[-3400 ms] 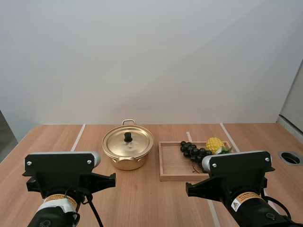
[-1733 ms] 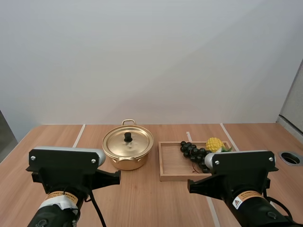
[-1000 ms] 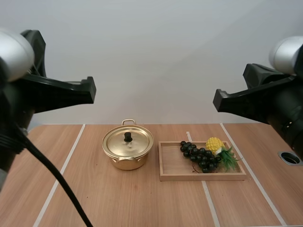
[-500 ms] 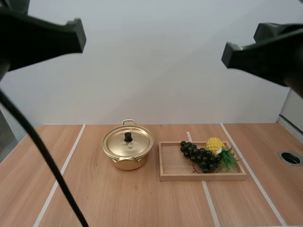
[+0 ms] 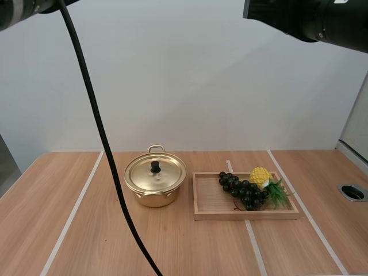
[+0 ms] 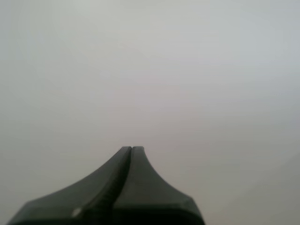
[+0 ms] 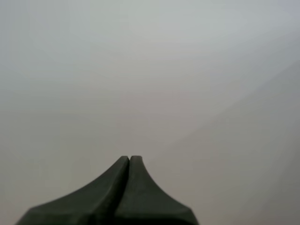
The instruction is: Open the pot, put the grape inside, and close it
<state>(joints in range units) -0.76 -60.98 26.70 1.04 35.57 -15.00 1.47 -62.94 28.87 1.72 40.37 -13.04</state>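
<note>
A gold pot (image 5: 155,183) stands on the wooden table, its lid (image 5: 155,172) on it with a black knob. To its right, a wooden tray (image 5: 213,201) holds a bunch of dark grapes (image 5: 240,190). Both arms are raised high above the table; parts of them cross the top of the high view. My left gripper (image 6: 131,148) is shut on nothing, its fingers together as one dark wedge against a plain grey wall. My right gripper (image 7: 129,158) is likewise shut on nothing, facing the same blank wall.
A yellow pineapple with green leaves (image 5: 261,176) lies in the tray behind the grapes. A round hole (image 5: 352,192) is set in the table at the far right. White lines run across the tabletop.
Both arms have risen from low at the front of the table to the top of the high view. The pot, tray and grapes have not moved.
</note>
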